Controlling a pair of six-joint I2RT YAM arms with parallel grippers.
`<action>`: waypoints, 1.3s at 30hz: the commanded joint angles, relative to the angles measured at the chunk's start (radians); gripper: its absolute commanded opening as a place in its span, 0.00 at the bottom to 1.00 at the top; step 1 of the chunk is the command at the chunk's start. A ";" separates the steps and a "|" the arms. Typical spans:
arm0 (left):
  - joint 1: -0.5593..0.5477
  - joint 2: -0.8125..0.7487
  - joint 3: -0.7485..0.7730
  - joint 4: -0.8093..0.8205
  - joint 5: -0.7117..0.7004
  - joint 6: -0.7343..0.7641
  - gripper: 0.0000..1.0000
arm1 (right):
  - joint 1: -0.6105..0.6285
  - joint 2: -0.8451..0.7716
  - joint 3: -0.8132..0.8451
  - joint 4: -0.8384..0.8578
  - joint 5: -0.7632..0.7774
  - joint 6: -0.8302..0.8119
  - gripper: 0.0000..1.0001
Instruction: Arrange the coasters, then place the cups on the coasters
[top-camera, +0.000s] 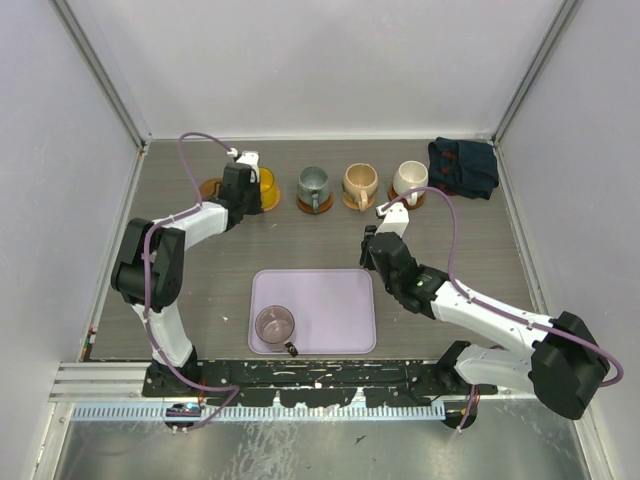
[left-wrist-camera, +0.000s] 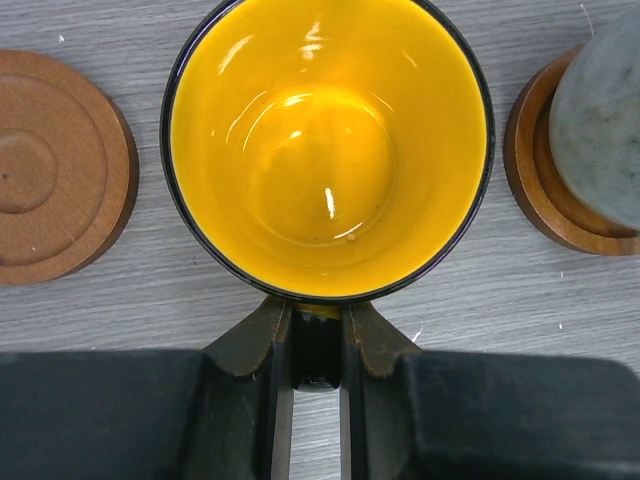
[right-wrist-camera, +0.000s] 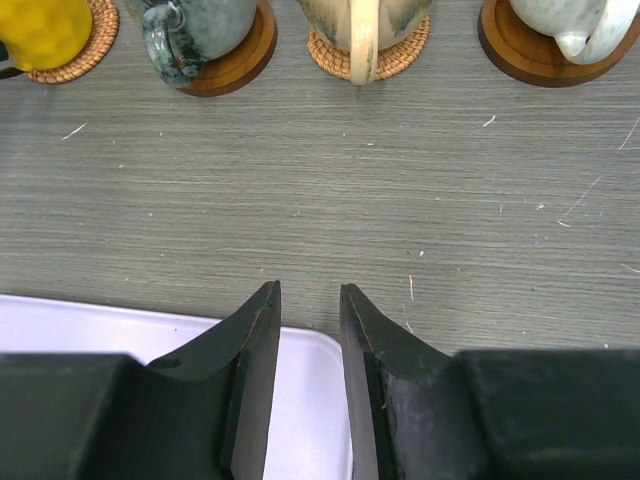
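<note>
My left gripper (left-wrist-camera: 318, 310) is shut on the handle of the yellow cup (left-wrist-camera: 328, 145), which I see from straight above; in the top view this gripper (top-camera: 243, 178) is at the back left. The right wrist view shows the yellow cup (right-wrist-camera: 40, 28) over a woven coaster (right-wrist-camera: 92, 38). A bare brown coaster (left-wrist-camera: 50, 165) lies just left of it. To its right stand the grey-green cup (top-camera: 313, 187), tan cup (top-camera: 360, 182) and white cup (top-camera: 410, 179), each on a coaster. The mauve-pink cup (top-camera: 275, 325) sits on the lilac tray (top-camera: 340, 300). My right gripper (right-wrist-camera: 308, 290) is open and holds nothing, over the tray's far right corner.
A dark navy cloth (top-camera: 463, 166) lies bunched at the back right corner. White walls enclose the table on the left, back and right. The lilac tray (right-wrist-camera: 60, 330) lies close in front of the arm bases.
</note>
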 joint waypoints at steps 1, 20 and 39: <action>0.005 -0.011 0.062 0.096 -0.002 -0.006 0.00 | -0.001 0.004 0.041 0.065 0.001 -0.002 0.36; 0.005 -0.001 0.058 0.162 -0.030 -0.009 0.00 | -0.002 0.027 0.044 0.078 -0.015 0.000 0.36; 0.005 0.024 0.062 0.170 -0.048 -0.010 0.08 | -0.002 0.044 0.050 0.085 -0.028 0.003 0.35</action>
